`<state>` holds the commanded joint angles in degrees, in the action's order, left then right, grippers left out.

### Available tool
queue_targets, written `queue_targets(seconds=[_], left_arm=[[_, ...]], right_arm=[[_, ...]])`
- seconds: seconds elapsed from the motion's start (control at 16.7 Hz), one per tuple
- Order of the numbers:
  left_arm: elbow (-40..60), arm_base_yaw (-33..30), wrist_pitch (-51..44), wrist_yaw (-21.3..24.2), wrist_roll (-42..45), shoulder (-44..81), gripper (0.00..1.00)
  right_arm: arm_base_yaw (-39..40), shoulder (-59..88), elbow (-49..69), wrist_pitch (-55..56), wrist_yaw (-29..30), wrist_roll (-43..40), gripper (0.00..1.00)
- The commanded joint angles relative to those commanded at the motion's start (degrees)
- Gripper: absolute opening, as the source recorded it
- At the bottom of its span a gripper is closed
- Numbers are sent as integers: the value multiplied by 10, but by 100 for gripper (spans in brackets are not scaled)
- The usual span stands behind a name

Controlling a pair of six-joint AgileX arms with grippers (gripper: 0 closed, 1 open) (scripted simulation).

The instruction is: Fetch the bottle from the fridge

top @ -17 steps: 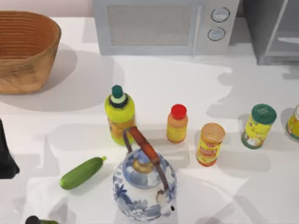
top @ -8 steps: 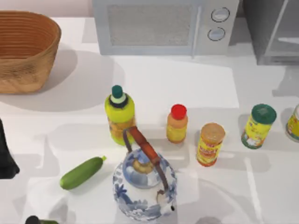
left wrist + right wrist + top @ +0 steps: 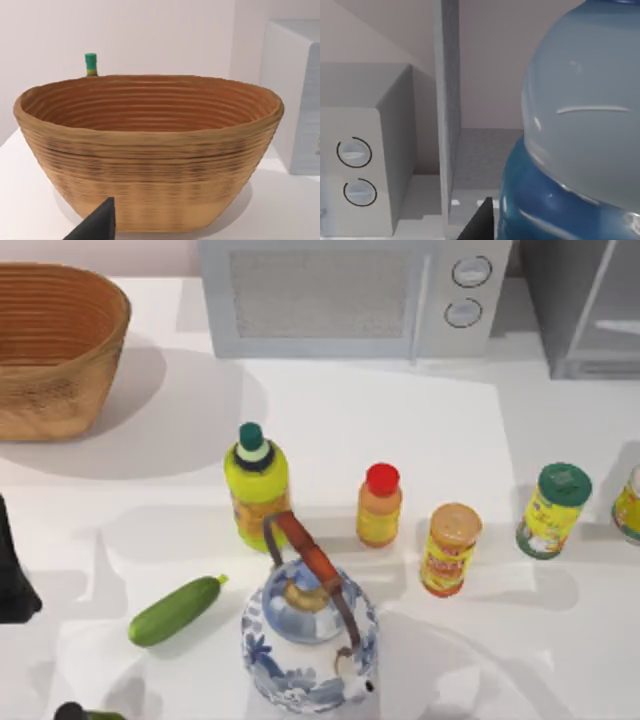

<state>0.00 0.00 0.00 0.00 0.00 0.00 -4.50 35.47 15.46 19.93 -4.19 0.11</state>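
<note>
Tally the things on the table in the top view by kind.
Bottles: 2, yellow-green bottle, orange bottle
Canisters: 3
Cucumber: 1
Teapot: 1
Basket: 1
Microwave: 1
Fridge: 1
Total: 10

Blue-and-white patterned teapot (image 3: 308, 640), tan woven basket (image 3: 55, 350) — pale bluish bottle (image 3: 580, 125)
</note>
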Motion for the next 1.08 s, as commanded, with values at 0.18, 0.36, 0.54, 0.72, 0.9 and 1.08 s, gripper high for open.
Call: queue_targets(seconds=[0.18,0.36,0.54,0.72,0.9,1.08], left_arm=[[0,0,0,0,0,0,100],[0,0,0,0,0,0,100],[0,0,0,0,0,0,100],[0,0,0,0,0,0,100],[0,0,0,0,0,0,100],[0,0,0,0,0,0,100]], right_arm=[[18,-141,-62,-78,16,0,0],[33,-260,-112,-143,30,-1,0],[42,-334,-145,-186,39,-1,0],[45,-355,-155,-199,42,-1,0],[45,-355,-155,-199,42,-1,0],[45,-347,-150,-193,44,0,0]])
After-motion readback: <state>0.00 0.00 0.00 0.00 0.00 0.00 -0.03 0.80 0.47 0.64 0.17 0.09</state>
